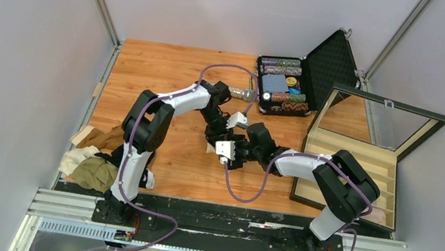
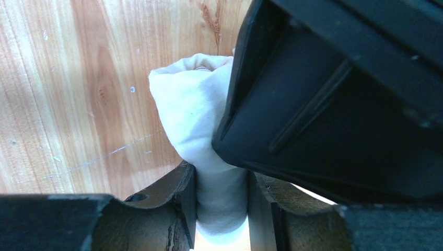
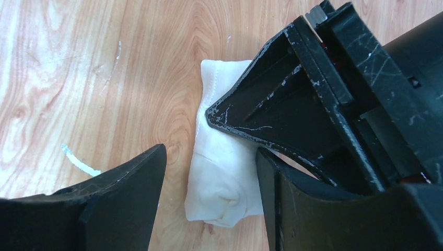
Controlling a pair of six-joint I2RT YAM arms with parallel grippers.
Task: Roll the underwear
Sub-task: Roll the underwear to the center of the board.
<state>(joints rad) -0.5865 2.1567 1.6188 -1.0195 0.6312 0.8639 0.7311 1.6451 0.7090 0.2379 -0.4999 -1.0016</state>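
Near the middle of the bench [image 1: 149, 70], the left gripper [image 2: 222, 180] is pinching the rolled white underwear [image 2: 190, 110] while the right gripper [image 3: 210, 154] is straddling it, fingers spread. The two are crowding together, hiding most of the roll from above; only the wrist views are showing it clearly. A silver microphone [image 1: 241, 93] is lying behind them. An open black case [image 1: 329, 58] and a glass-lidded wooden box [image 1: 359, 153] are sitting toward the right edge, and spare underwear [image 1: 93, 172] is lying heaped at the left edge. Grey walls are enclosing the bench.

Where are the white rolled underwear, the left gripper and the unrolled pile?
white rolled underwear [image 3: 219, 172]: right wrist view, middle of the roll.
left gripper [image 2: 222, 188]: left wrist view, between its fingertips.
unrolled pile [image 1: 95, 175]: top view, olive-green garment.
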